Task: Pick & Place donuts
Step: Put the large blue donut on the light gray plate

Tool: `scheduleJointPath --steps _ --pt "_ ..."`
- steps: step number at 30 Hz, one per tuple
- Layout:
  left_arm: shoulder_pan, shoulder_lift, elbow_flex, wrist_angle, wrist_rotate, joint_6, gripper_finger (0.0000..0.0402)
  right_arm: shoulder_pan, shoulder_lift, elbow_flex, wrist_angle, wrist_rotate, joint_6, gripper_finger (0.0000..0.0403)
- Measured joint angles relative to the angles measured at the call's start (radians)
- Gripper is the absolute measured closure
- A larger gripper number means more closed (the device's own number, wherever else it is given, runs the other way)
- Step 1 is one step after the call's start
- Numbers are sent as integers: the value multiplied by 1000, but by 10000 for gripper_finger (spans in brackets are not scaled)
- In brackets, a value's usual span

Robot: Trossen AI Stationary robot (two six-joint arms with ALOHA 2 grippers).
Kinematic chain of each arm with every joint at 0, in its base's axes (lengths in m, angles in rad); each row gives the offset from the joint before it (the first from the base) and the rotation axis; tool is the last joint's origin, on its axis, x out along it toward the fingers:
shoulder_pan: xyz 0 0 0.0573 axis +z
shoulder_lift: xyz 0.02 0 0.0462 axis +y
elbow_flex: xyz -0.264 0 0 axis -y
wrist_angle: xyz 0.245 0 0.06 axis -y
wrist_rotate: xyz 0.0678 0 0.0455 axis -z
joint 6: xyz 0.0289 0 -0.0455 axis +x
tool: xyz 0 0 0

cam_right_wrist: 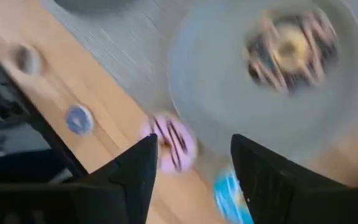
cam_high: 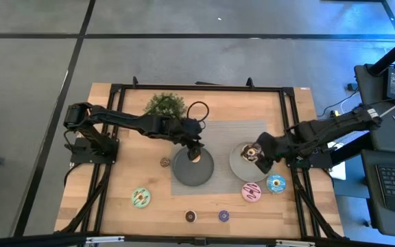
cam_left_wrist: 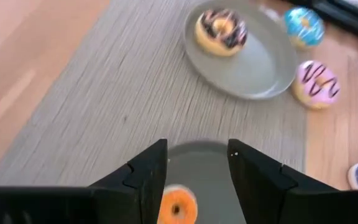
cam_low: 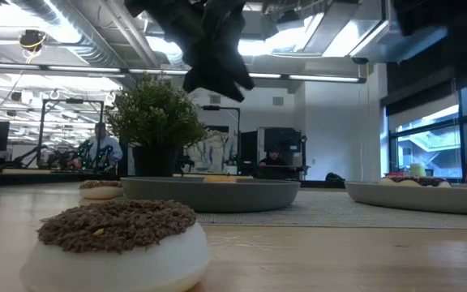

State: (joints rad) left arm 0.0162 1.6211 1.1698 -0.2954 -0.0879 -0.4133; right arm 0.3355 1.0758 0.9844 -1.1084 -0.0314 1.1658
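With the orange donut (cam_left_wrist: 176, 208) lying loose on the dark plate (cam_left_wrist: 210, 180) well below the left gripper's (cam_left_wrist: 194, 180) parted, empty jaws, a straight lift clear seemed best, while the right gripper (cam_right_wrist: 191, 180) hung open and empty too.

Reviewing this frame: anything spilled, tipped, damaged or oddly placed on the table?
Nothing stands out. The orange donut lies flat on the dark plate under the open left hand; the chocolate donut sits flat in the pale bowl. The other donuts lie flat on the table.

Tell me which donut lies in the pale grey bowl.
The chocolate-iced donut, striped and sprinkled, alone in the pale grey bowl; the pink donut and blue donut lie outside it.
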Motion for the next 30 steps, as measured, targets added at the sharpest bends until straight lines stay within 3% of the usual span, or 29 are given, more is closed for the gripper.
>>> scheduleJointPath --steps 3,6,9,14,23,30 --pt "0 0 0 21 0 20 237 77 73 68 -221 -31 168 196" --pt "5 0 0 33 1 19 234 155 119 72 -292 -107 345 196" --pt "19 0 0 31 8 18 233 218 149 31 -224 -180 451 196" --pt "40 0 0 31 10 16 237 290 182 -42 -74 -166 566 196" --pt "68 0 0 32 12 16 233 354 212 -144 -60 -161 714 196" --pt "77 0 0 31 72 16 237 382 211 -213 -28 -128 763 196"
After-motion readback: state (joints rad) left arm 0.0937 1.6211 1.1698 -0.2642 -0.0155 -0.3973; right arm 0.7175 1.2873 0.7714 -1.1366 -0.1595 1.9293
